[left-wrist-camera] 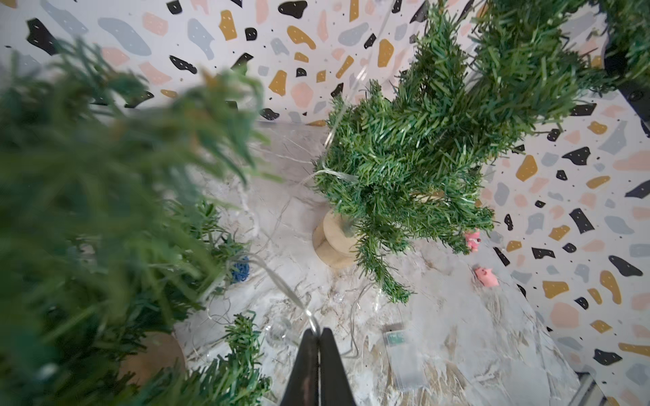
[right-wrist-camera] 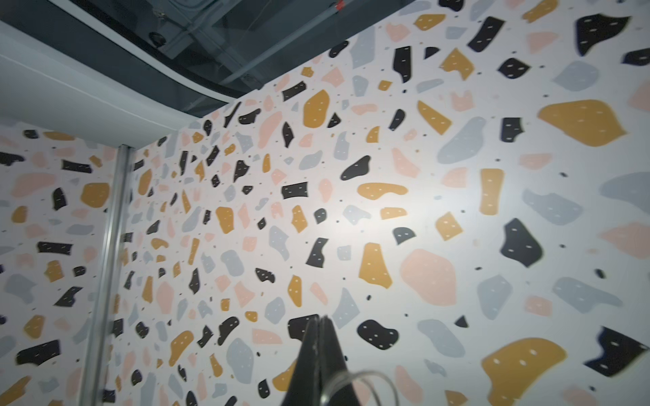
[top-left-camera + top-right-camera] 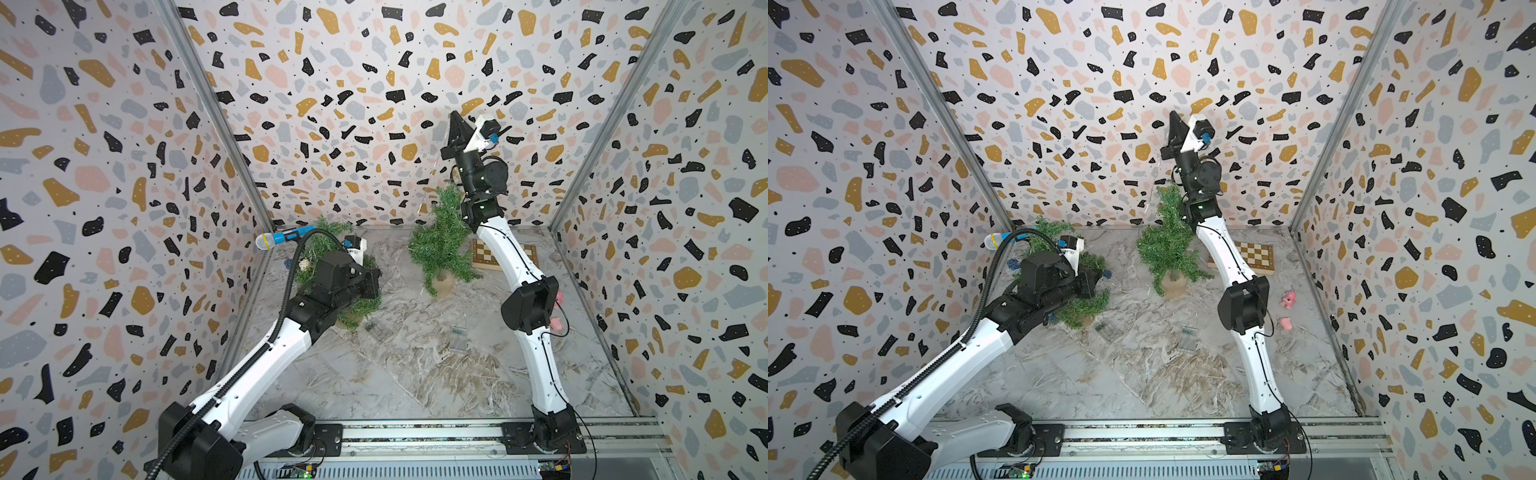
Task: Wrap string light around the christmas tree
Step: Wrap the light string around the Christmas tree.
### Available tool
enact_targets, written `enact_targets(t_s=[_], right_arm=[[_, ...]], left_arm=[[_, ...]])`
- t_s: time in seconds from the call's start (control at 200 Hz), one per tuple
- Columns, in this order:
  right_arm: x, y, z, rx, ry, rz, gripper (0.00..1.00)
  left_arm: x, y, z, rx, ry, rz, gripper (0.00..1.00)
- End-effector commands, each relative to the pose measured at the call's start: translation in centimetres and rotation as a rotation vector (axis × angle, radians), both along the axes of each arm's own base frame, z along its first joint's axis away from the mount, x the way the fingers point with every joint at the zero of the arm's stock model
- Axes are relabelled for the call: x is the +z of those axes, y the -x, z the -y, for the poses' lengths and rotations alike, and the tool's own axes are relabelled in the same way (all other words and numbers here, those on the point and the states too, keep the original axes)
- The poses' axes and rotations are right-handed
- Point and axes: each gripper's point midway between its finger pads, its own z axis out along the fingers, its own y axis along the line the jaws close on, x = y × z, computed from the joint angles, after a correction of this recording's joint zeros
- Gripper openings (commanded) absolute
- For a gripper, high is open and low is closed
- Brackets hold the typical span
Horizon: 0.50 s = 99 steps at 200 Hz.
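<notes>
Well above the tabletop, the left gripper (image 1: 319,330) has its jaws pinched together on the string light (image 1: 286,286), a thin clear wire that runs from the tips toward the nearer small tree (image 1: 88,175) (a second one, blurred and close to the lens). High against the back wall, the right gripper (image 3: 455,117) points upward, jaws likewise pressed together. They seem to nip a loop of that wire, which curls beside them in the right wrist view. The christmas tree (image 3: 442,241) on the round wooden base (image 1: 330,242) stands between the arms. One strand crosses its lower branches and another rises past its top.

The step looks like lifting slack to carry it round the crown. The raised arm would do best to circle wide of the tip and lower gradually so the wire settles into the branches. The lower arm should feed rather than pull, since a tug could tip so light a tree.

Several things are hard to make out:
- The wire barely shows in both top views.
- I cannot tell how many turns are already on the tree.
- I cannot tell whether the clear battery case (image 1: 401,355) belongs to this strand.
- From above, the left gripper's fingertips are hidden behind its wrist.
</notes>
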Motion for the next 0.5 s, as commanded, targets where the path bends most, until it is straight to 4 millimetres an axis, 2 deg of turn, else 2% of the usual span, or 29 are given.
enact_targets(t_s=[0.0,0.08,0.23,0.365,0.43,0.491], right_arm=[[4.2,1.2,7.8,-0.067,-0.190,0.029,0.00],[4.5,1.4,8.2,-0.065,-0.169,0.024,0.00],[4.1,0.7,8.9,-0.168,-0.120,-0.032,0.00],[1.7,-0.8,10.2,-0.254,-0.057,-0.139,0.00],[0.1,-0.8,11.3,-0.294,-0.054,-0.164,0.00],[-0.3,-0.4,12.5,-0.327,-0.050,-0.165,0.00]], left_arm=[[3.7,-0.7,-0.3,0.007,-0.030,0.090,0.00],[5.5,-1.0,-0.1,-0.012,-0.040,0.141,0.00],[6.8,-1.8,1.0,-0.058,-0.042,0.191,0.00],[7.1,-3.0,2.7,-0.125,-0.067,0.167,0.00],[7.8,-3.6,2.4,-0.109,-0.092,0.163,0.00],[8.9,-3.9,2.2,-0.096,-0.101,0.187,0.00]])
